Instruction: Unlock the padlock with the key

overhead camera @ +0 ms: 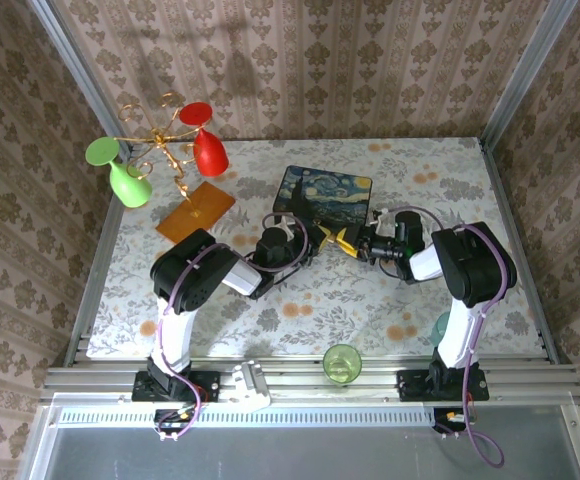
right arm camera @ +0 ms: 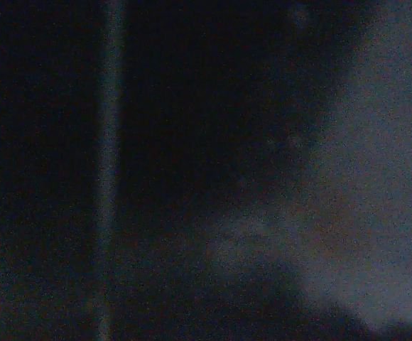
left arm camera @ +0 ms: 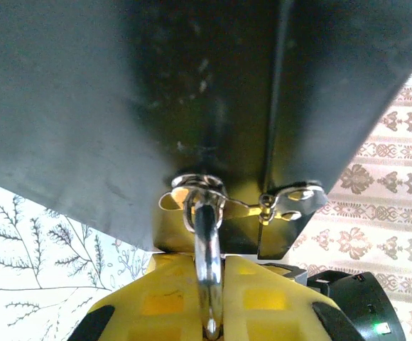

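Padlock [left arm camera: 207, 270] hangs from the clasp [left arm camera: 277, 206] on the near edge of the painted box [overhead camera: 325, 192]. Its shackle [left arm camera: 203, 231] runs lengthwise from the clasp loop straight into the left gripper [left arm camera: 209, 305], yellow fingers [left arm camera: 160, 302] pressed together, likely pinching it. Right gripper [overhead camera: 348, 241] sits just right of that spot, pointing left at it. Its jaws: can't tell, wrist view too dark. Key too small to make out.

Top view: box [overhead camera: 322, 196] on table [overhead camera: 300, 300], upper ctr. Stand w/ glasses [overhead camera: 160, 145] upper left, flat tile [overhead camera: 195, 210] just below it, left of box. Cup [overhead camera: 342, 362] bottom ctr, at table's near edge. Left wrist view: padlock [left arm camera: 209, 284] hooked onto box's lower edge, lower ctr.
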Controlling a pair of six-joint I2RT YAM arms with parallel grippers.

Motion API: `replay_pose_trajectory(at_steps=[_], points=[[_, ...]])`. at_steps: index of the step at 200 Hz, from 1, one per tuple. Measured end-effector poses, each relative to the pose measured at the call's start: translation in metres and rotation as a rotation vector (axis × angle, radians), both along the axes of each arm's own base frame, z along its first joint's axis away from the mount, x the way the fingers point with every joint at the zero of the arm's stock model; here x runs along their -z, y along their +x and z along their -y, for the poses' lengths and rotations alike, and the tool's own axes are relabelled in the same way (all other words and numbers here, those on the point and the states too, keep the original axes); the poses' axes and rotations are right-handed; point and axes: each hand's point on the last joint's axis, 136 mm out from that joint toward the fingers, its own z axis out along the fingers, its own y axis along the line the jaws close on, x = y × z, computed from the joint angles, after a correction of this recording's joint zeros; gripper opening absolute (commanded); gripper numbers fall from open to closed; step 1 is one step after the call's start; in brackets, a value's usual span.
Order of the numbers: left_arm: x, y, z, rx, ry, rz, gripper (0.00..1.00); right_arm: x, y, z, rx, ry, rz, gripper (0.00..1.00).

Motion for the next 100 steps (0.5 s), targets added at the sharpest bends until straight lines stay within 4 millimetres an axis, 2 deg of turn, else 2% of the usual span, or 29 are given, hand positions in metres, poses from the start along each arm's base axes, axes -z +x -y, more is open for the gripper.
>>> replay_pose_trajectory(at_steps=[23,46,66,89,100], points=[[-0.003,-0.004,0.003,0.028,-0.008,0.007,0.0,-0.002,-0.004,0.004,0.015,0.024,0.003,0.4],[-0.004,-0.006,0.004,0.044,-0.012,0.012,0.0,-0.005,-0.007,0.005,0.014,0.042,0.012,0.3],[-0.002,-0.007,0.005,0.051,-0.015,0.015,0.0,-0.007,-0.008,0.005,0.014,0.048,0.023,0.26],[0.002,-0.01,0.006,0.065,-0.009,0.011,0.0,-0.004,-0.012,0.006,0.015,0.047,0.013,0.27],[0.003,-0.011,0.006,0.071,-0.009,0.01,0.0,-0.003,-0.013,0.006,0.016,0.045,0.008,0.32]])
